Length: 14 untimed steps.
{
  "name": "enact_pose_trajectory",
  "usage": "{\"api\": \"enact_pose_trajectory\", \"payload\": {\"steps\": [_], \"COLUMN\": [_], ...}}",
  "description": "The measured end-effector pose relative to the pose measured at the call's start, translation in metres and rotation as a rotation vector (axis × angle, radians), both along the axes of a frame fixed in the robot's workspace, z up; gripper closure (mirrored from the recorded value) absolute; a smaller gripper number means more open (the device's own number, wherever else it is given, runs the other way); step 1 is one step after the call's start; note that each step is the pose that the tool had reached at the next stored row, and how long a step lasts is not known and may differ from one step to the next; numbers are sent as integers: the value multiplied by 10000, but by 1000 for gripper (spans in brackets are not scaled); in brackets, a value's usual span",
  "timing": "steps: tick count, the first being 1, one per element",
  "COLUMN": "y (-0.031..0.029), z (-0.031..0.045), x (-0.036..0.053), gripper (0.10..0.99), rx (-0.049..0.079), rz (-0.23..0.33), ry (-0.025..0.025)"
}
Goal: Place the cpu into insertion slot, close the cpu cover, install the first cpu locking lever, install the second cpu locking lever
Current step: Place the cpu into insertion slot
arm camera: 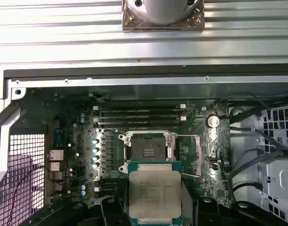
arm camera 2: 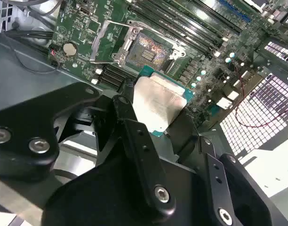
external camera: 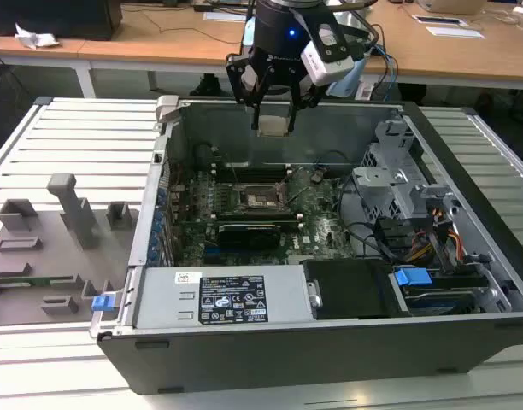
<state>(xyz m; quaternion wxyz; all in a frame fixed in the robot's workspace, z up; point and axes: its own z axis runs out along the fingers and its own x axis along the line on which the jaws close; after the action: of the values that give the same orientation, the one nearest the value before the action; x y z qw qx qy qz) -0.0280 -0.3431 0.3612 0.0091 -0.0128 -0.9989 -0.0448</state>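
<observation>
My gripper (external camera: 273, 120) hangs above the open computer case (external camera: 150, 222), shut on the cpu (external camera: 273, 126), a flat square chip with a pale metal top. In both wrist views the cpu (arm camera 2: 158, 103) (arm camera: 155, 190) sits between the black fingers (arm camera 2: 130, 117), held clear of the board. The insertion slot (external camera: 260, 198) (arm camera 2: 146, 49) (arm camera: 148, 149) lies bare below on the green motherboard, its dark centre exposed. The cpu cover (arm camera 2: 106, 44) (arm camera: 188, 153) stands swung open beside the slot.
A long black expansion card (external camera: 249, 232) lies just in front of the slot, and memory slots (arm camera: 139, 115) lie behind it. A power supply (external camera: 219, 299) fills the case's near side; a drive cage (external camera: 398, 184) and cables stand on the exterior view's right. Grey fixtures (external camera: 65, 222) rest outside on the left.
</observation>
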Motion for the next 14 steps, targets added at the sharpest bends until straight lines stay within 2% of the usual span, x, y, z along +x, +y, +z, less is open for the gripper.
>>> {"api": "enact_pose_trajectory", "payload": {"steps": [3, 5, 9, 12, 14], "y": [-39, -40, -43, -68, -74], "z": [-2, -1, -3, -5, -7], "x": [0, 0, 0, 0, 0], "gripper": [549, 549, 549, 549, 549], "rx": [-6, -15, -32, -32, -78], "rz": [-2, -29, -494, -618, -901], "ry": [0, -1, 1, 1, 0]}}
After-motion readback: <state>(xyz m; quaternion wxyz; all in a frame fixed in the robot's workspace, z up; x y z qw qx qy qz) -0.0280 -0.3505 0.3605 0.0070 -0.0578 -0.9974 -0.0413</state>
